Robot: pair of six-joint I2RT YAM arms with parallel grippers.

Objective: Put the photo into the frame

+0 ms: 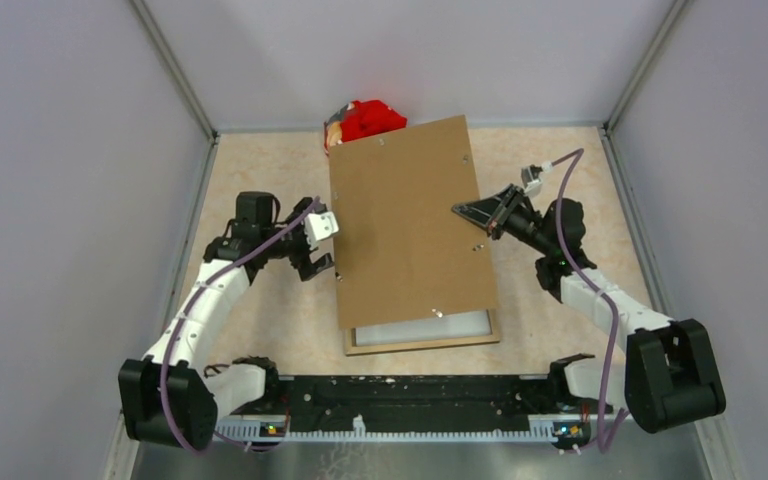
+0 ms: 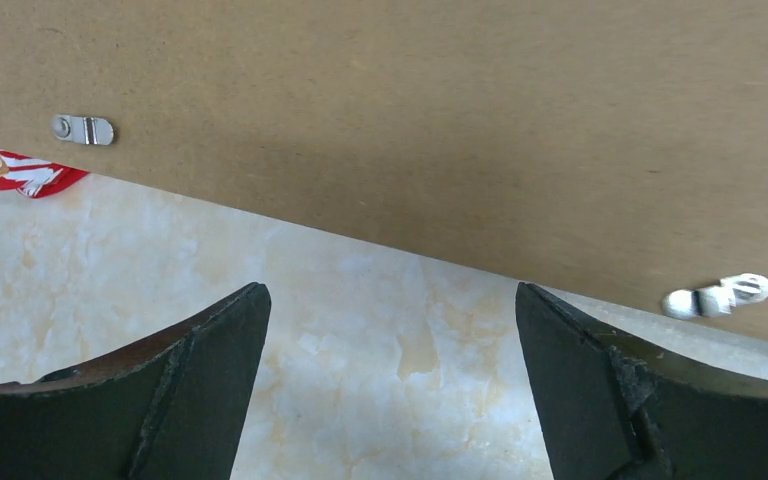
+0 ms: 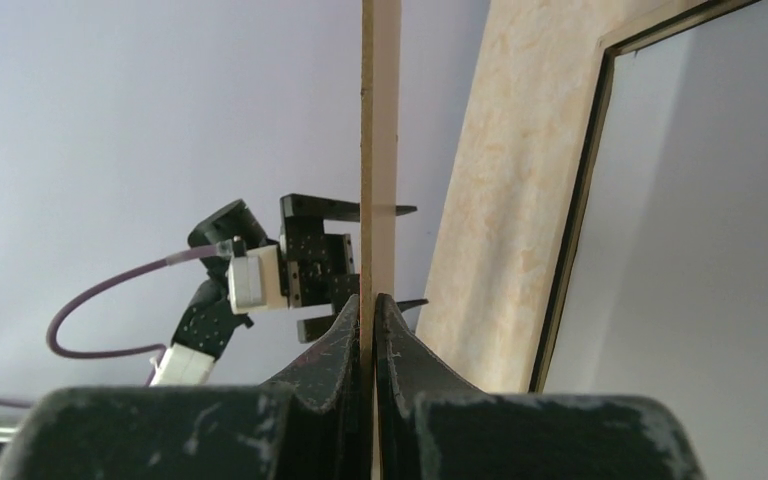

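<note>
Right gripper (image 1: pixel 459 209): fingers pressed together on the right edge of the photo (image 1: pixel 405 220), which is lifted off the table (image 1: pixel 260 180). In its wrist view the gripper (image 3: pixel 371 300) has the thin board running straight out from between the fingertips.
Left gripper (image 1: pixel 324 245): fingers wide apart and holding nothing. In its wrist view (image 2: pixel 390 290) only bare table (image 2: pixel 380 340) lies between them.
Photo, look: plain brown board back facing up, and the printed side is not visible. The board (image 3: pixel 380 150) is seen edge-on as a pale, thin strip.
Photo, place: its left edge is just ahead of the left gripper's open fingertips, and the brown surface (image 2: pixel 410 110) fills the view beyond them.
Metal tab (image 2: pixel 82 129): small and silver, on the board to the right of the left gripper.
Frame (image 1: pixel 423 343): flat on the table below the photo, its near end showing a light wood rim around a pale pane. It lies beside and below the right gripper (image 3: pixel 572 230).
Red cloth bundle (image 1: pixel 368 120): beyond the photo's far edge, farther off and a little to the right of the left gripper (image 2: pixel 22 175).
</note>
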